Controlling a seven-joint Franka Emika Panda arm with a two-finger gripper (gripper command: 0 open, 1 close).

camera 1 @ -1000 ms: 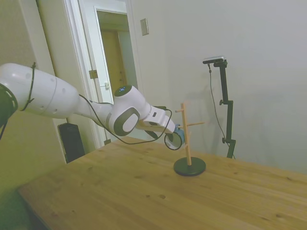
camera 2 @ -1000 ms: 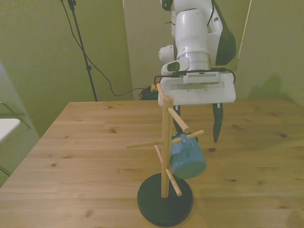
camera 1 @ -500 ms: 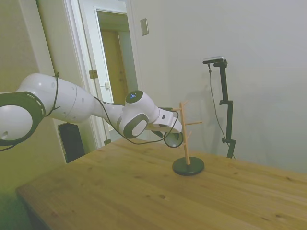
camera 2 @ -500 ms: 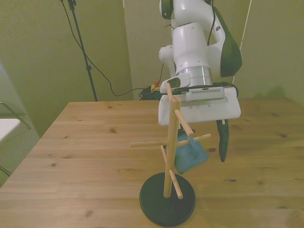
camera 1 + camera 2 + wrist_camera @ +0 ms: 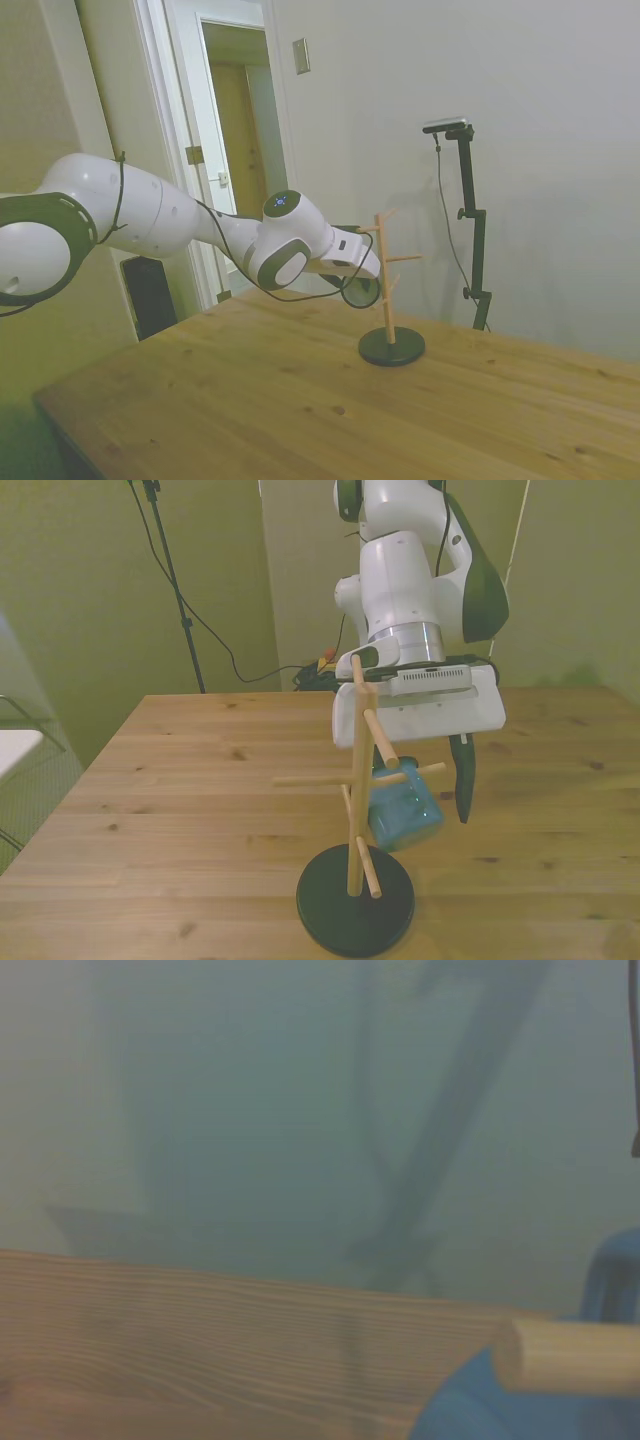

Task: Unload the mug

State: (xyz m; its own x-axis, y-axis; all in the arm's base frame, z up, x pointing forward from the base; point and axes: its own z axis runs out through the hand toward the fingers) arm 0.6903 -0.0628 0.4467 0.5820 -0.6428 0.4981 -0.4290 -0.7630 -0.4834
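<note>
The teal-blue mug (image 5: 407, 810) hangs by its handle from a low peg of the wooden mug tree (image 5: 358, 780), on the front view's right of the pole, and it is tilted. My gripper (image 5: 405, 818) is open and level with the mug. One dark finger (image 5: 460, 780) shows just past the mug's side; the other is mostly hidden behind the mug. In the side view my gripper (image 5: 362, 288) is right against the tree (image 5: 388, 290) and the mug is partly hidden. The wrist view shows the blurred blue mug (image 5: 470, 1410) close up, with a peg (image 5: 570, 1355) across it.
The tree stands on a round black base (image 5: 355, 912) near the table's front edge. Wooden tabletop (image 5: 180, 810) lies all around it. A black cable (image 5: 300, 295) loops under the arm. A door frame and wall stand behind the robot.
The arm has pushed forward toward the tree. The tree has shifted slightly, and the mug has swung up and tilted between the fingers. The fingers stay open.
</note>
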